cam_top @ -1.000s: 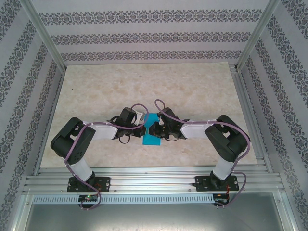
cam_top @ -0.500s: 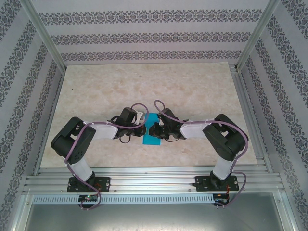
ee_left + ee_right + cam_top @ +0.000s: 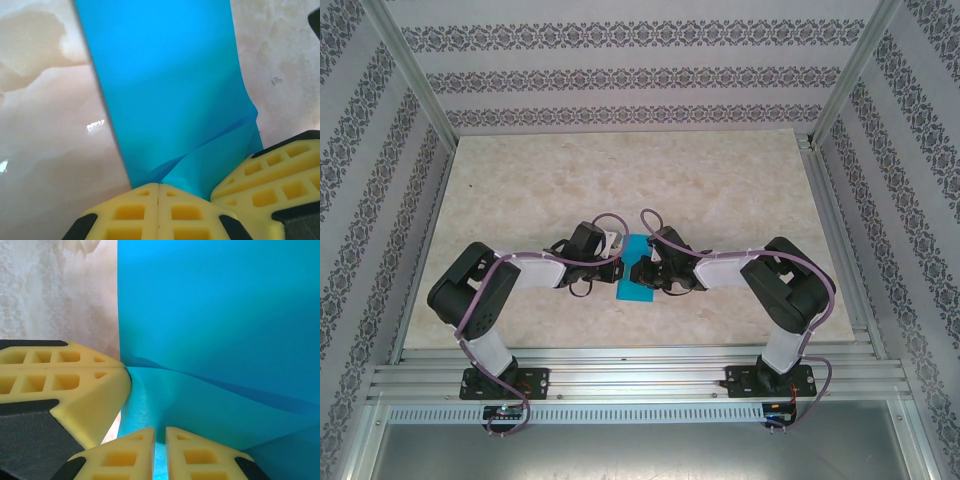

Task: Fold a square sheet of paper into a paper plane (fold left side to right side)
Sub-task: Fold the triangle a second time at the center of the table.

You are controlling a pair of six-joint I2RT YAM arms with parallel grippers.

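Marbled beige tabletop [image 3: 520,200] below; I see my left gripper [image 3: 158,186] clamped tight on the thin cyan-blue paper sheet [image 3: 170,90], right gripper [image 3: 160,432] nearly closed, parted over it.

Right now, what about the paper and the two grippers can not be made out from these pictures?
- Left wrist view: the top edge cuts off the blue paper; the shut left gripper hides its pinched corner.
- Right wrist view: the blue paper runs past the top and right edges; the right gripper hides part of it.
- Top view: both grippers cover the blue paper's middle; its creases are too small to count.
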